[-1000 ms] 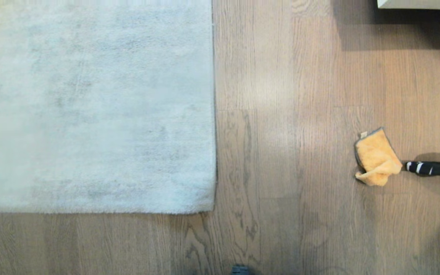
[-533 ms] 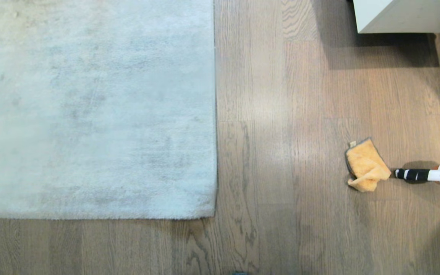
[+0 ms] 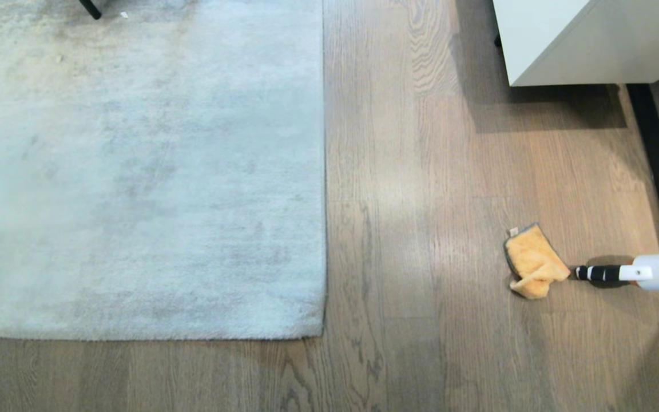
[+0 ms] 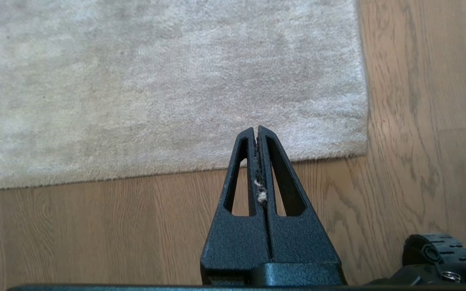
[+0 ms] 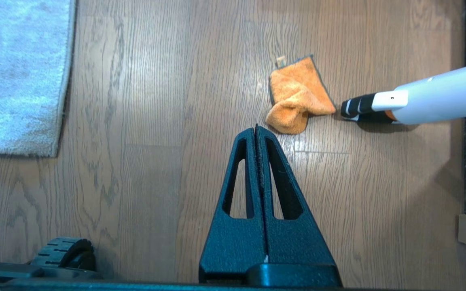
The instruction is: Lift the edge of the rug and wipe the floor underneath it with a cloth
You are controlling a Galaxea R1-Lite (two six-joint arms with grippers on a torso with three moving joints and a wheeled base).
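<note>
a: since the rug point(image 3: 141, 171) lies flat with nothing lifted yet, how do you expect it to handle?

b: i judge it soft but heavy for its spread. it fills the left of my head view, its corner point(image 3: 315, 332) on the bare wood floor point(image 3: 409, 229). the pile looks short and dense, so i think the edge will bend rather than crease. i would take it at that near corner or along the right-hand edge, where one layer can be pinched and folded back. a grip on the flat middle would only skid over the pile.

a: and the cloth?

b: the cloth point(image 3: 534, 261) lies well apart from the rug, out on the floor to my right, crumpled with one flap folded under. it touches, or nearly touches, the striped tip of a white wand point(image 3: 632, 273) that lies beside it. i judge it light and limp, easy to bunch. the raised fold is the best place to nip it.

a: how are your tools?

b: my left tool point(image 4: 257, 129) is pressed together and holds nothing, though some lint sits between its fingers; it hangs over the rug's near edge. my right tool point(image 5: 256, 129) is also pressed together and empty, with the cloth just beyond its tip. both must spread before either grasp.
</note>
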